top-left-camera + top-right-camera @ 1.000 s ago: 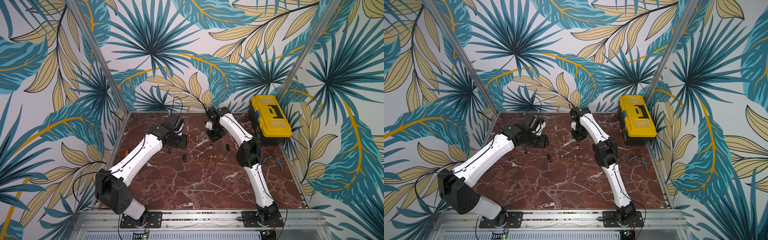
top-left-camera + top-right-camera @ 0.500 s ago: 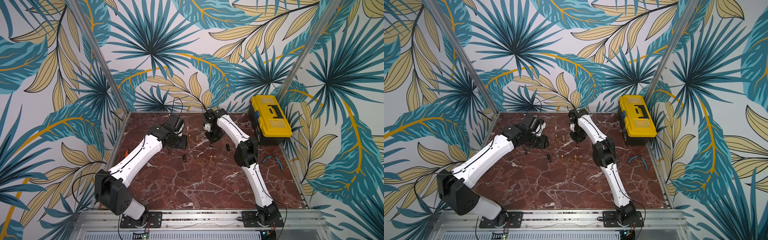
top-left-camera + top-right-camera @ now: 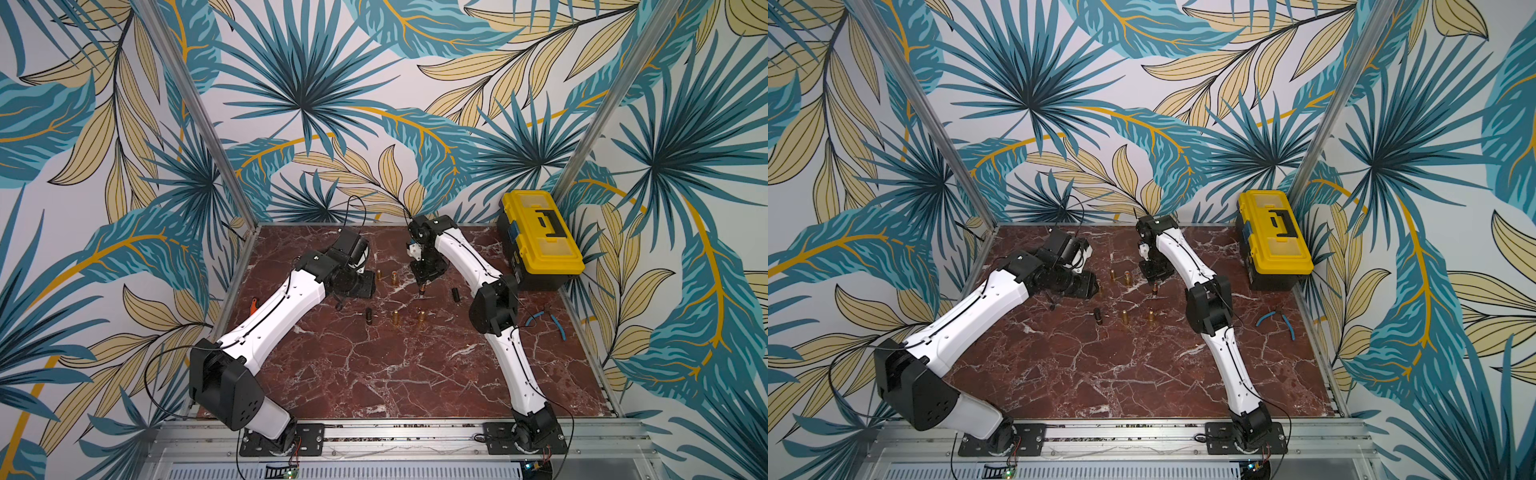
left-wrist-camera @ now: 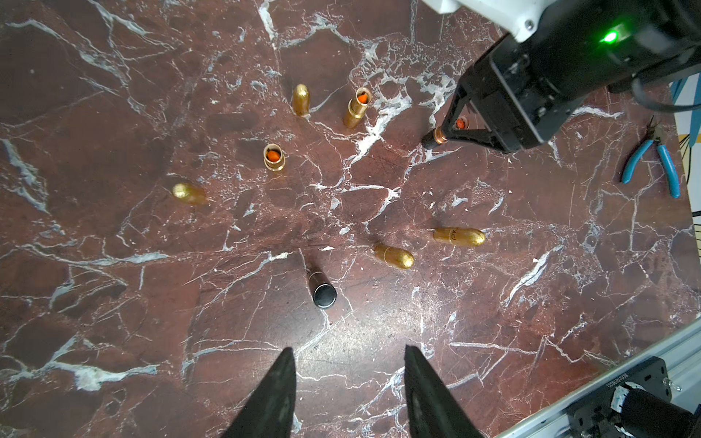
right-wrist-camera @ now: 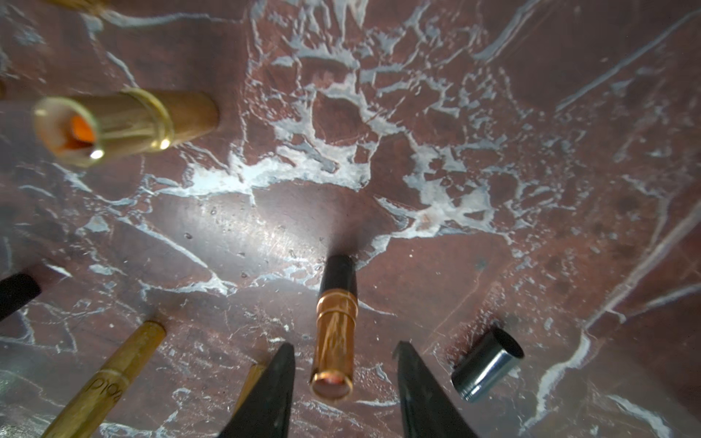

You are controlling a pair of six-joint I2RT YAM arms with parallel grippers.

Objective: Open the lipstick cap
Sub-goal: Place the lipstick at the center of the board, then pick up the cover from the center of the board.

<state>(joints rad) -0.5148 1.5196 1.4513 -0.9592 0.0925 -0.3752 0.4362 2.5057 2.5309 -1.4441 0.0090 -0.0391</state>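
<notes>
On the table, an uncapped lipstick stands upright between the right gripper's parted jaws, clear of both, and its cap lies just to its right. Other lipsticks stand to its left and in front. The toolbox sits in the far right corner, with pliers in front of it.

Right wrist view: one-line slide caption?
Uncapped copper lipstick stands between open jaws; a black cap lies beside on red marble.

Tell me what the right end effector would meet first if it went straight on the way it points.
The upright uncapped copper-and-black lipstick tube stands between the right end effector's open jaws, so its fingertips would probably pass beside it and meet the red marble tabletop first; depth is unclear.
</notes>
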